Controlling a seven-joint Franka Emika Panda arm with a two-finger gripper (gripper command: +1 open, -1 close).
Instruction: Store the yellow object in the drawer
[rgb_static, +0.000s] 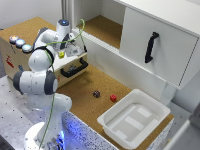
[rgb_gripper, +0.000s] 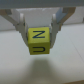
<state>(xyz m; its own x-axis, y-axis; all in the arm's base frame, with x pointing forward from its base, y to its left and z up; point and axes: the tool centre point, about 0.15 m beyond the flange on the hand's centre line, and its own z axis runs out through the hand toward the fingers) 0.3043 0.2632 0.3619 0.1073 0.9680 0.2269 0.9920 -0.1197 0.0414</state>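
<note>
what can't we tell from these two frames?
- Drawer interior: the exterior view has the arm in front of it; the wrist view shows only a blurred pale surface.
- Yellow object: a tiny speck in the exterior view, so its height over the drawer is unclear.
- Red cube and dark cube: too small for face markings.

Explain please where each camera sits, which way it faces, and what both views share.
Exterior view: off the arm, high up, looking down on the cork table, drawer, red cube, dark cube and white tray; the whole arm shows.
Wrist view: on the wrist, looking along the fingers at the yellow cube clamped between them; only the fingers show.
Shared: the yellow cube in the gripper.
</note>
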